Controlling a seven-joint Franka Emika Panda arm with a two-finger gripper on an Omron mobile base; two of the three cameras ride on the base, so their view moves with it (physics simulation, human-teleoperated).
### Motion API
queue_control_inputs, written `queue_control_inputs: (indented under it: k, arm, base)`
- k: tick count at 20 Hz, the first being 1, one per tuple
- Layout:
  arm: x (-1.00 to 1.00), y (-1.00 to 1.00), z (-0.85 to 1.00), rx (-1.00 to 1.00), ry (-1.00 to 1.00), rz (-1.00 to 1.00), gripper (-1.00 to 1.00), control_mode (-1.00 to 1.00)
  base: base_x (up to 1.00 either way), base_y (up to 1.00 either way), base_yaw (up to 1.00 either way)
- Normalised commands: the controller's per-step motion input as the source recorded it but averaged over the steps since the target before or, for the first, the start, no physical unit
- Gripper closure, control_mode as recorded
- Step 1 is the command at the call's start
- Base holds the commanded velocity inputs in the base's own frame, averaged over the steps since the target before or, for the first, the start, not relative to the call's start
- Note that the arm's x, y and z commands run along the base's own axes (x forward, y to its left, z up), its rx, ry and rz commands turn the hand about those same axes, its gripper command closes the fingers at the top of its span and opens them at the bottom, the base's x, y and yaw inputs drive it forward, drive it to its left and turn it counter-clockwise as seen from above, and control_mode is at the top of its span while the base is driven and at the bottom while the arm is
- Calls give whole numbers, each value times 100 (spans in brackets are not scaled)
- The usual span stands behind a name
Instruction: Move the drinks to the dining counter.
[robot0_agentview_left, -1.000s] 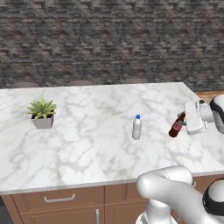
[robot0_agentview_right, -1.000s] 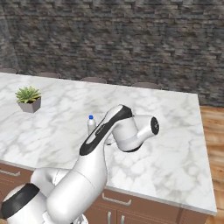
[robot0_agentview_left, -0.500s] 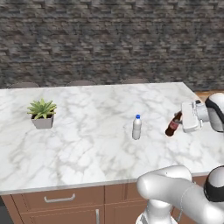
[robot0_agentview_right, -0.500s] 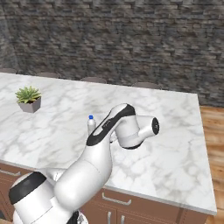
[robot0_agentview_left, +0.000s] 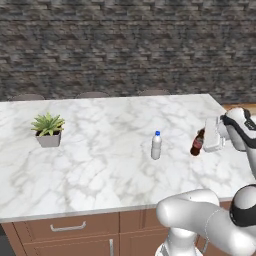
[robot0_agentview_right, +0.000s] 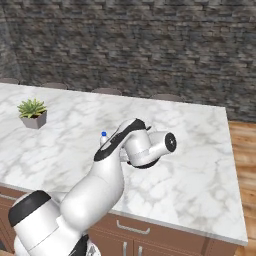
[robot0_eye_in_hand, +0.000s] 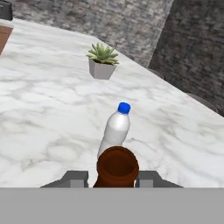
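Now the tool (robot0_agentview_left: 201, 142), pinching the cola bottle (robot0_agentview_left: 197, 143), has carried it lower and leftward over the bench (robot0_agentview_left: 100, 160) toward the blue-capped bottle (robot0_agentview_left: 156, 145); it looks just clear of the marble, though contact is hard to judge; release seems close.

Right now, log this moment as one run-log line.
gripper: shut on cola bottle, tilted over dining counter | blue-capped bottle: upright on counter | potted plant: counter's left

dark stone wall (robot0_agentview_left: 125, 45), wooden floor (robot0_agentview_right: 244, 150)
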Motion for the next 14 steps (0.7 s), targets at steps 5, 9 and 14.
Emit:
queue_control_inputs:
  k: [5, 9, 14]
  arm:
    - [8, 14, -20, -8, 0, -5, 100, -100]
    - [12, 19, -11, 0, 0, 0, 100, -100]
    - [18, 21, -8, 0, 0, 0, 100, -100]
  base:
    - [0, 0, 0]
    - [0, 0, 0]
    - [0, 0, 0]
